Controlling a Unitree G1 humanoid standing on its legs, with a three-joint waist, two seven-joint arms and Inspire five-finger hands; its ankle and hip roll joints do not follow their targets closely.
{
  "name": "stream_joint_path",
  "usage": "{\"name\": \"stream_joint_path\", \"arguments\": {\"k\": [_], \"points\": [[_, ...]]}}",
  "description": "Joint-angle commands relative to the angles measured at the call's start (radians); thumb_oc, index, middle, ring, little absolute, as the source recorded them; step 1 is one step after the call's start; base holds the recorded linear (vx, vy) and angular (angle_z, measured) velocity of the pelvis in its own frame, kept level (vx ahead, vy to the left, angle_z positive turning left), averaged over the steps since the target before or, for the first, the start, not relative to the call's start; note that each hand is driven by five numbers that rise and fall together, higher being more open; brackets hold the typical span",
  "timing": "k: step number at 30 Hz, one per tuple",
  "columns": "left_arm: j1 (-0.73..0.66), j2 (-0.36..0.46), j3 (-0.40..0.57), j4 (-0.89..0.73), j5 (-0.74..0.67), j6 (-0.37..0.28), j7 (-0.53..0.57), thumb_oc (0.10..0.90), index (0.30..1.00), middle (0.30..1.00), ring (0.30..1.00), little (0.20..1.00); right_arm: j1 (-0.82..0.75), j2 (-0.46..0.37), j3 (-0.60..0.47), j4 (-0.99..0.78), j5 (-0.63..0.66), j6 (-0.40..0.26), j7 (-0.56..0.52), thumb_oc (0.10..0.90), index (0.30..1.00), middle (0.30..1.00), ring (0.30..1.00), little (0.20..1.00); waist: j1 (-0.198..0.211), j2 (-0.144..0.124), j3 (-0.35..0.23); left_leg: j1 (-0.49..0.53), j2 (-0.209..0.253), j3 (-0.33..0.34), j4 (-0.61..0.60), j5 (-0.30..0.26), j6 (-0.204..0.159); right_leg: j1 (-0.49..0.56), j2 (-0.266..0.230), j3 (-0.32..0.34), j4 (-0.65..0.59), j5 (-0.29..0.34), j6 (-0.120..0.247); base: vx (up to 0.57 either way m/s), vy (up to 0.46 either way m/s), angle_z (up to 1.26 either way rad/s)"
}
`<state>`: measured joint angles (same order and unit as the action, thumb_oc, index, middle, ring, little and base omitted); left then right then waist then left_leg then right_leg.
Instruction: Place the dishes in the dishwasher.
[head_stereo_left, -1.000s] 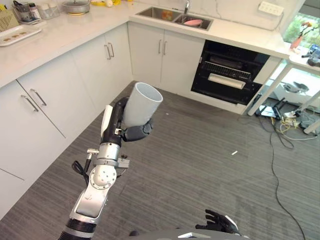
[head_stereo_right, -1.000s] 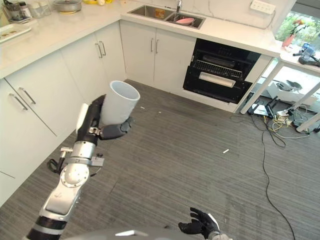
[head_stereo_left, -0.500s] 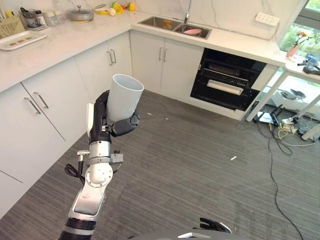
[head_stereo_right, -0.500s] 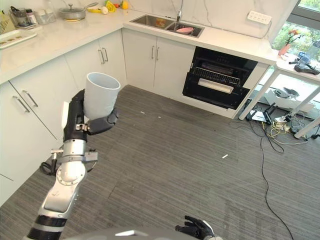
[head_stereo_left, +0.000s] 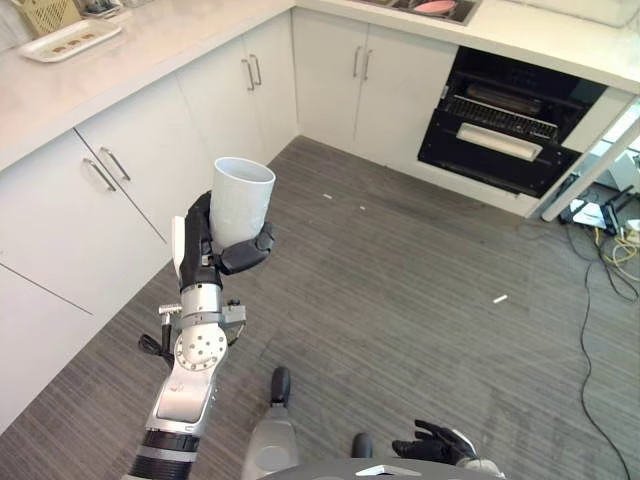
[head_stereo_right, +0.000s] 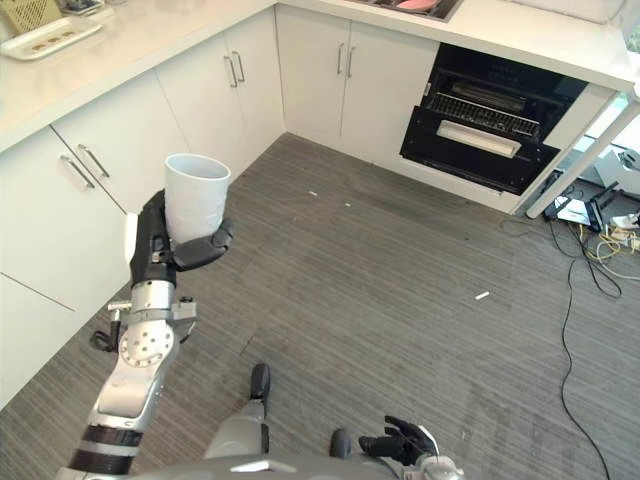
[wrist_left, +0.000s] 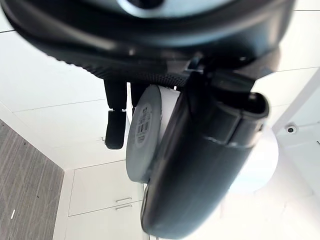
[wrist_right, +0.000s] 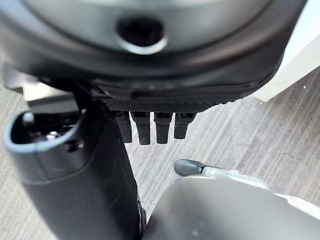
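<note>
Left hand (head_stereo_left: 212, 245) curled round tall white ceramic cup (head_stereo_left: 240, 201), upright, held above grey wood-grain floor (head_stereo_left: 400, 300).
Same grip as half a second before; whole view shifted, so camera moved. Open black dishwasher (head_stereo_left: 510, 135) well apart, under white counter (head_stereo_left: 560, 45). Right hand (head_stereo_left: 432, 444) low, fingers loosely spread, holding nothing.
</note>
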<state>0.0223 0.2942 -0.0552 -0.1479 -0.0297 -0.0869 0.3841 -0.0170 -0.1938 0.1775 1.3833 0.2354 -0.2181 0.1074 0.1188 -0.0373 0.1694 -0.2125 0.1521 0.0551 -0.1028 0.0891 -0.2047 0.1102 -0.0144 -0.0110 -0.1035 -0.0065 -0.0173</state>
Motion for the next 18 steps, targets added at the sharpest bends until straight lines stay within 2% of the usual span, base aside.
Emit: {"name": "stream_joint_path", "arguments": {"k": [1, 2, 3, 5, 6, 7, 8, 9, 10, 11, 12, 14, 15, 16, 17, 18], "points": [[-0.027, 0.048, 0.08, -0.177, 0.014, -0.112, 0.042, 0.4, 0.3, 0.3, 0.3, 0.3, 0.073, 0.015, 0.013, -0.016, -0.025, -0.02, -0.005, 0.8, 0.9, 0.9, 0.9, 0.9, 0.015, -0.037, -0.108, -0.067, -0.032, 0.064, 0.016, 0.098, 0.064, 0.202, -0.003, 0.032, 0.016, -0.161, 0.077, 0.41, 0.212, -0.65], [-0.027, 0.048, 0.08, -0.177, 0.014, -0.112, 0.042, 0.4, 0.3, 0.3, 0.3, 0.3, 0.073, 0.015, 0.013, -0.016, -0.025, -0.02, -0.005, 0.8, 0.9, 0.9, 0.9, 0.9, 0.016, -0.038, -0.108, -0.065, -0.032, 0.065, 0.016, 0.098, 0.064, 0.203, -0.004, 0.033, 0.016, -0.161, 0.077, 0.44, 0.23, -0.71], [-0.037, 0.053, 0.069, -0.179, 0.033, -0.105, 0.046, 0.4, 0.3, 0.3, 0.3, 0.3, 0.09, 0.021, -0.002, -0.013, -0.025, -0.019, -0.01, 0.8, 0.9, 0.9, 0.9, 0.9, 0.013, -0.053, -0.128, -0.051, -0.048, 0.067, 0.016, 0.14, 0.079, 0.23, -0.022, 0.023, 0.03, -0.149, 0.09, 0.43, 0.218, -0.8], [-0.051, 0.075, 0.059, -0.18, 0.048, -0.094, 0.042, 0.4, 0.3, 0.3, 0.3, 0.3, 0.09, 0.028, -0.012, -0.007, -0.027, -0.014, -0.017, 0.8, 0.9, 0.9, 0.9, 0.9, 0.01, -0.071, -0.137, -0.017, -0.087, 0.068, 0.016, 0.12, 0.115, 0.171, -0.041, 0.034, 0.188, -0.101, 0.126, 0.42, 0.253, -0.6], [-0.055, 0.082, 0.048, -0.188, 0.046, -0.091, 0.038, 0.4, 0.3, 0.3, 0.3, 0.3, 0.093, 0.033, -0.019, -0.009, -0.023, -0.017, -0.027, 0.8, 0.9, 0.9, 0.9, 0.9, 0.002, -0.074, -0.136, -0.005, -0.102, 0.073, 0.016, 0.113, 0.134, 0.126, -0.039, 0.047, 0.284, -0.023, 0.154, 0.19, 0.145, -0.35], [-0.055, 0.081, 0.047, -0.187, 0.046, -0.091, 0.037, 0.4, 0.3, 0.3, 0.3, 0.3, 0.093, 0.032, -0.019, -0.009, -0.024, -0.017, -0.027, 0.8, 0.9, 0.9, 0.9, 0.9, 0.002, -0.077, -0.138, -0.005, -0.105, 0.073, 0.016, 0.106, 0.133, 0.125, -0.042, 0.047, 0.287, -0.028, 0.154, 0.15, 0.154, -0.3], [-0.061, 0.087, 0.031, -0.178, 0.039, -0.089, 0.039, 0.4, 0.3, 0.3, 0.3, 0.3, 0.09, 0.038, -0.031, -0.02, -0.014, -0.021, -0.038, 0.8, 0.9, 0.9, 0.9, 0.9, -0.017, -0.071, -0.132, 0.015, -0.112, 0.076, 0.016, 0.087, 0.147, 0.064, -0.025, 0.063, 0.416, 0.049, 0.183, 0.25, 0.274, -0.15], [-0.075, 0.11, 0.009, -0.188, 0.045, -0.075, 0.033, 0.4, 0.3, 0.3, 0.3, 0.3, 0.078, 0.031, -0.051, -0.043, -0.005, -0.026, -0.044, 0.8, 0.9, 0.9, 0.9, 0.9, -0.062, -0.024, -0.1, 0.068, -0.083, 0.063, 0.016, 0.057, 0.155, -0.062, 0.037, 0.05, 0.654, 0.119, 0.223, 0.34, 0.365, 0.15], [-0.075, 0.112, 0.0, -0.174, 0.044, -0.07, 0.025, 0.4, 0.3, 0.3, 0.3, 0.3, 0.064, 0.024, -0.06, -0.07, -0.009, -0.033, -0.065, 0.8, 0.9, 0.9, 0.9, 0.9, -0.084, -0.013, -0.084, 0.104, -0.08, 0.073, 0.016, 0.032, 0.161, -0.127, 0.003, -0.003, 0.726, 0.122, 0.226, 0.48, 0.427, 0.3], [-0.073, 0.102, -0.003, -0.173, 0.04, -0.073, 0.018, 0.4, 0.3, 0.3, 0.3, 0.3, 0.052, 0.022, -0.083, -0.089, -0.012, -0.04, -0.096, 0.8, 0.9, 0.9, 0.9, 0.9, -0.11, 0.016, -0.077, 0.147, -0.068, 0.081, 0.016, 0.007, 0.159, -0.212, -0.013, -0.078, 0.726, 0.128, 0.218, 0.49, 0.296, 0.3], [-0.074, 0.097, -0.008, -0.179, 0.035, -0.079, 0.012, 0.4, 0.3, 0.3, 0.3, 0.3, 0.049, 0.019, -0.091, -0.098, -0.011, -0.044, -0.108, 0.8, 0.9, 0.9, 0.9, 0.9, -0.131, 0.011, -0.068, 0.175, -0.084, 0.079, 0.016, -0.012, 0.158, -0.243, -0.025, -0.109, 0.691, 0.09, 0.208, 0.38, 0.207, 0.23], [-0.075, 0.097, -0.008, -0.179, 0.035, -0.079, 0.012, 0.4, 0.3, 0.3, 0.3, 0.3, 0.049, 0.019, -0.091, -0.098, -0.011, -0.043, -0.109, 0.8, 0.9, 0.9, 0.9, 0.9, -0.132, 0.014, -0.068, 0.172, -0.081, 0.078, 0.016, -0.009, 0.157, -0.243, -0.022, -0.111, 0.687, 0.095, 0.206, 0.25, 0.057, -0.11], [-0.075, 0.083, -0.029, -0.179, 0.019, -0.083, -0.004, 0.4, 0.3, 0.3, 0.3, 0.3, 0.035, 0.013, -0.101, -0.071, -0.021, -0.034, -0.137, 0.8, 0.9, 0.9, 0.9, 0.9, -0.154, 0.017, -0.069, 0.214, -0.096, 0.071, 0.016, -0.034, 0.154, -0.275, -0.014, -0.156, 0.544, 0.047, 0.178, 0.33, 0.052, -0.13], [-0.075, 0.083, -0.029, -0.179, 0.019, -0.083, -0.004, 0.4, 0.3, 0.3, 0.3, 0.3, 0.035, 0.013, -0.101, -0.071, -0.021, -0.034, -0.137, 0.8, 0.9, 0.9, 0.9, 0.9, -0.154, 0.017, -0.069, 0.214, -0.096, 0.071, 0.016, -0.034, 0.154, -0.275, -0.014, -0.156, 0.544, 0.047, 0.178, 0.63, 0.035, 0.06], [-0.073, 0.08, -0.039, -0.167, 0.007, -0.085, -0.022, 0.4, 0.3, 0.3, 0.3, 0.3, 0.028, 0.009, -0.1, -0.044, -0.037, -0.025, -0.158, 0.8, 0.9, 0.9, 0.9, 0.9, -0.16, 0.009, -0.077, 0.247, -0.107, 0.072, 0.016, -0.067, 0.15, -0.299, -0.042, -0.208, 0.37, 0.043, 0.159, 0.48, -0.051, 0.29], [-0.072, 0.077, -0.052, -0.159, -0.001, -0.09, -0.039, 0.4, 0.3, 0.3, 0.3, 0.3, 0.026, 0.005, -0.109, -0.035, -0.039, -0.03, -0.183, 0.8, 0.9, 0.9, 0.9, 0.9, -0.174, 0.002, -0.085, 0.272, -0.114, 0.065, 0.016, -0.096, 0.148, -0.32, -0.038, -0.199, 0.26, 0.059, 0.155, 0.6, -0.061, 0.2]]}}
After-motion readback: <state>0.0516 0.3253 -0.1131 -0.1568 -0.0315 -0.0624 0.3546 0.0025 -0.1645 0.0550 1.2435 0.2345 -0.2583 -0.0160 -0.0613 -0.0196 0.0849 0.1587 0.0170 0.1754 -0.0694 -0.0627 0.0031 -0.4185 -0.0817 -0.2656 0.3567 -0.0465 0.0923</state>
